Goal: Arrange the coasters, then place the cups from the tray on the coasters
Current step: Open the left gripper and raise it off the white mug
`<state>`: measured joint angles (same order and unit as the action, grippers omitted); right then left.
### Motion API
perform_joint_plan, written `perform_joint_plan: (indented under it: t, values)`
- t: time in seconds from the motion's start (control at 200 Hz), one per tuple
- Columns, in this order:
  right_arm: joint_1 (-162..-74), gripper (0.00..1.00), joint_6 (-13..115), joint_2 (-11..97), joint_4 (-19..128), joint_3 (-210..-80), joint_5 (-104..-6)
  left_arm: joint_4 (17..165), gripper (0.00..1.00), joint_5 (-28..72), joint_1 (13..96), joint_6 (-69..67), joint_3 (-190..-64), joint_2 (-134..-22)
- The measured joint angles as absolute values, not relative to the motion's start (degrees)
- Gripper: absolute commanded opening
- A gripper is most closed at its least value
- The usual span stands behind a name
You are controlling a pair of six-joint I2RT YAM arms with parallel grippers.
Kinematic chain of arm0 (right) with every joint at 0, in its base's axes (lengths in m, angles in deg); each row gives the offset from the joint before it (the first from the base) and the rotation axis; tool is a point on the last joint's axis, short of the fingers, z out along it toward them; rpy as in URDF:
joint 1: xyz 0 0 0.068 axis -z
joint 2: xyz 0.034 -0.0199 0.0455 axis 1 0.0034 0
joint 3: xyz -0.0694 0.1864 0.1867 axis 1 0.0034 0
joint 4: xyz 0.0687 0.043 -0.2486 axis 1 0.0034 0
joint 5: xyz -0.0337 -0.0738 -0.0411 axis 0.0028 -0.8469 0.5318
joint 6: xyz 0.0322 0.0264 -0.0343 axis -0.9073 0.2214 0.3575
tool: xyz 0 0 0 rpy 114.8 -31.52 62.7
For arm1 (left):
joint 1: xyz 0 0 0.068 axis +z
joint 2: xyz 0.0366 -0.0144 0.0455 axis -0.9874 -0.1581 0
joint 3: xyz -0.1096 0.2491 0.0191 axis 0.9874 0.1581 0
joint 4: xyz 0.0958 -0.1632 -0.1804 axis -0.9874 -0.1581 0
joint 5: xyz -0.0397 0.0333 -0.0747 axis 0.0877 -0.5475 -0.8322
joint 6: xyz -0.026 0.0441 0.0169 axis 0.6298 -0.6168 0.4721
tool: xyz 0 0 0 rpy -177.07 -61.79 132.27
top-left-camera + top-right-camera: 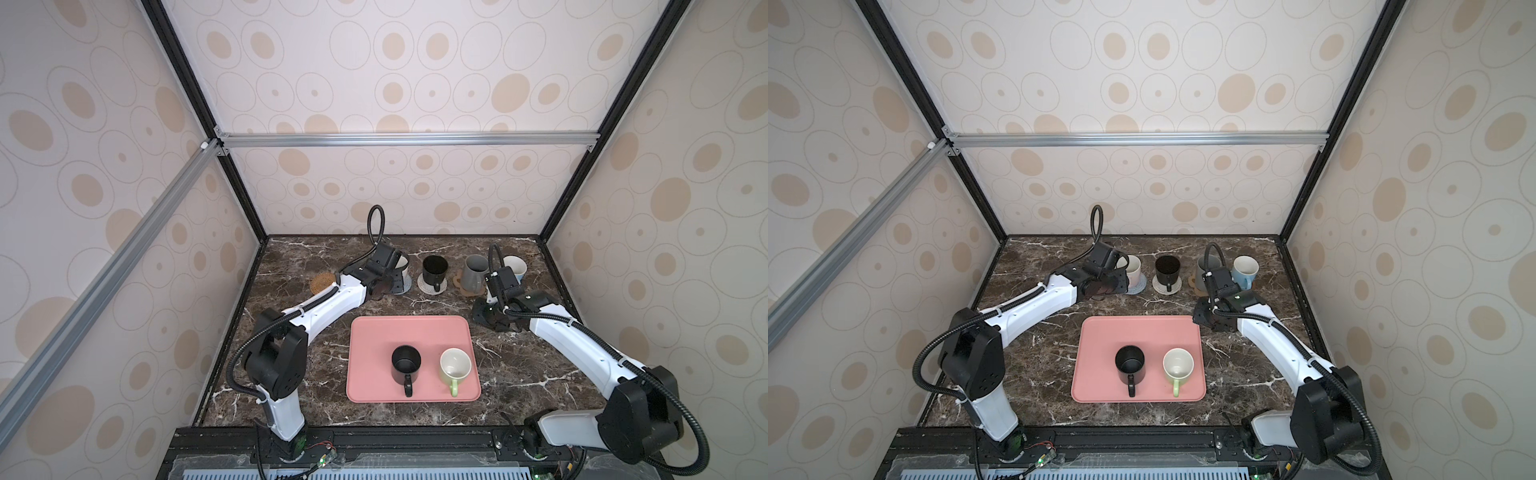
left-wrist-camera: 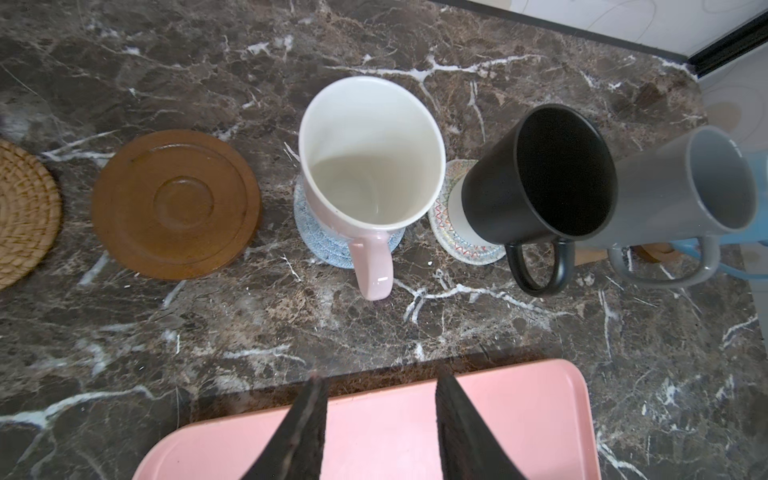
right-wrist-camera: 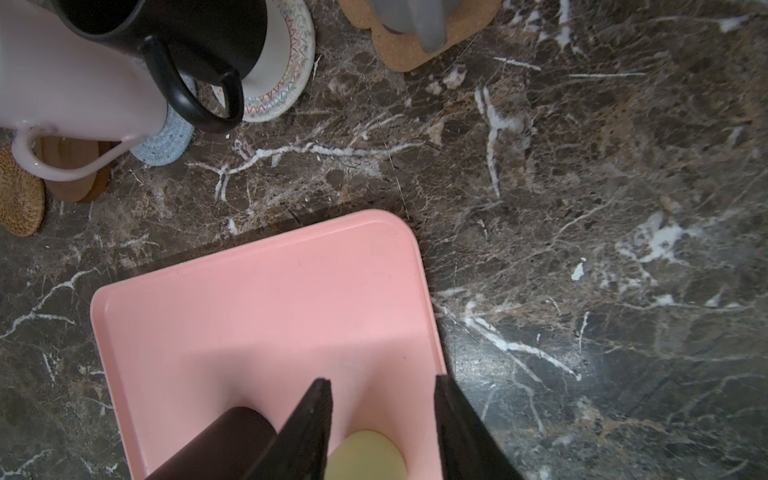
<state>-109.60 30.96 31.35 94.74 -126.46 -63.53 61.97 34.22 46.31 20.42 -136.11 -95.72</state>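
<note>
Brown marble tabletop (image 1: 328,374) with pink tray (image 1: 374,332), row of coasters (image 2: 174,203) beyond.

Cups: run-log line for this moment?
tray: black cup, green cup; bare: brown coaster, rattan coaster; left gripper open; right gripper open

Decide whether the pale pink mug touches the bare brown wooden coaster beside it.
Apart. The left wrist view shows bare marble between the brown coaster and the pink mug, which stands on the blue knitted coaster.

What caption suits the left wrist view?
Pink mug on blue coaster, brown coaster bare beside it, left gripper open.
</note>
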Motion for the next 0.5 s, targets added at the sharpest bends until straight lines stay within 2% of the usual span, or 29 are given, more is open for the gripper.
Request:
perform_joint_plan:
  t: [0.5]
  values:
    - [-109.60,0.44,30.89,35.41,97.06,-130.38,-64.93,60.88,0.53,33.43,46.31,20.49,-121.03,-76.27]
